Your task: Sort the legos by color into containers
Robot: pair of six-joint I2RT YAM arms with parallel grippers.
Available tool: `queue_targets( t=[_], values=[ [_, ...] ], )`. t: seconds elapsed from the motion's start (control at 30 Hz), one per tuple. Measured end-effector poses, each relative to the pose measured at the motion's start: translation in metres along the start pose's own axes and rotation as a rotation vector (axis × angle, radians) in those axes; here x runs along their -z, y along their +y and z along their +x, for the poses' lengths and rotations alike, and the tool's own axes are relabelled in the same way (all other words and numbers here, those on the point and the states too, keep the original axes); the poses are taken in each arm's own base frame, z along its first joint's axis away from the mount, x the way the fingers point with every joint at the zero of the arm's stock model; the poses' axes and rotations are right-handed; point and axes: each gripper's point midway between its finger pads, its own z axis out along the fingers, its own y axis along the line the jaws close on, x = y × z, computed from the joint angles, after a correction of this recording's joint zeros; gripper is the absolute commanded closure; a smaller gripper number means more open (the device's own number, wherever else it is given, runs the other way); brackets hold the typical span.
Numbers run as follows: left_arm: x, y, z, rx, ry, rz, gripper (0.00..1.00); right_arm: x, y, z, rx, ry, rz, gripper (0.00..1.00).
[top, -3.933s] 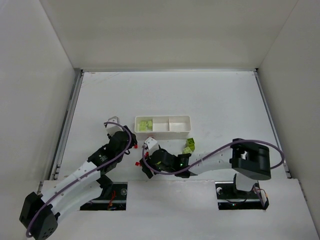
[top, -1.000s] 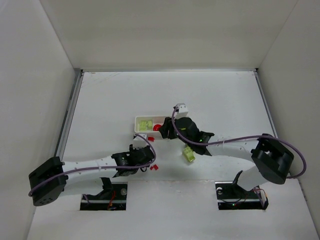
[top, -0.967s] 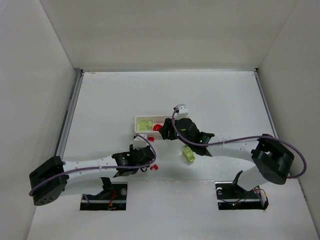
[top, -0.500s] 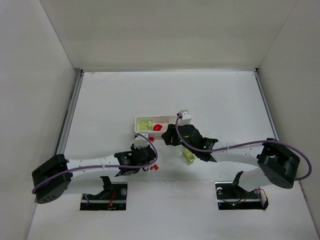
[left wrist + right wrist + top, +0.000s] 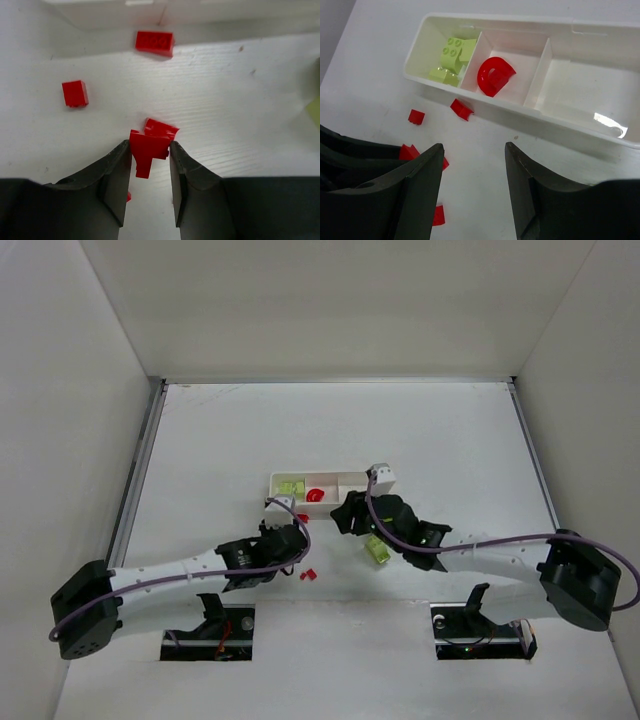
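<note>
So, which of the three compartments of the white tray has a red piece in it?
The middle compartment: a curved red piece lies in it. The left compartment holds yellow-green bricks, and the right compartment is empty.

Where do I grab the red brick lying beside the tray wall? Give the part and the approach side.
Take the red brick by its two short ends, coming straight down from above. It lies flat with its long side roughly along the tray wall, so a finger probably would not fit on that side; the ends look free.
</note>
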Motion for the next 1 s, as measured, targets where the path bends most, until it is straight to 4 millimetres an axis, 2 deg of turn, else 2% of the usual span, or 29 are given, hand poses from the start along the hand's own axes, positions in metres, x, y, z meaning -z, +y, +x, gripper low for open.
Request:
queue_targets(
  t=[0.17,0.33,0.47,0.57,0.7,0.83,1.0],
  values=[
    [0.009,-0.013,-0.038,0.074,-0.077,0.043,0.78,0.011,0.01,0.009,0.012,0.019,-0.027,0.42],
    [0.008,-0.017,-0.075,0.121,-0.138,0.035,0.78,0.024,0.015,0.024,0.042,0.046,-0.042,0.42],
    [-0.003,-0.026,-0.103,0.134,-0.174,0.033,0.78,0.035,0.009,0.039,0.062,0.076,-0.031,0.42],
    [-0.019,-0.039,-0.123,0.132,-0.187,0.037,0.76,0.041,0.008,0.045,0.07,0.091,-0.033,0.42],
    [-0.046,-0.054,-0.136,0.12,-0.179,0.04,0.76,0.049,0.018,0.06,0.103,0.131,-0.065,0.42],
    [-0.073,-0.058,-0.134,0.099,-0.145,0.027,0.74,0.054,0.026,0.077,0.136,0.17,-0.091,0.42],
    [-0.089,-0.055,-0.129,0.081,-0.115,0.011,0.56,0.057,0.028,0.085,0.153,0.189,-0.1,0.42]
  ],
)
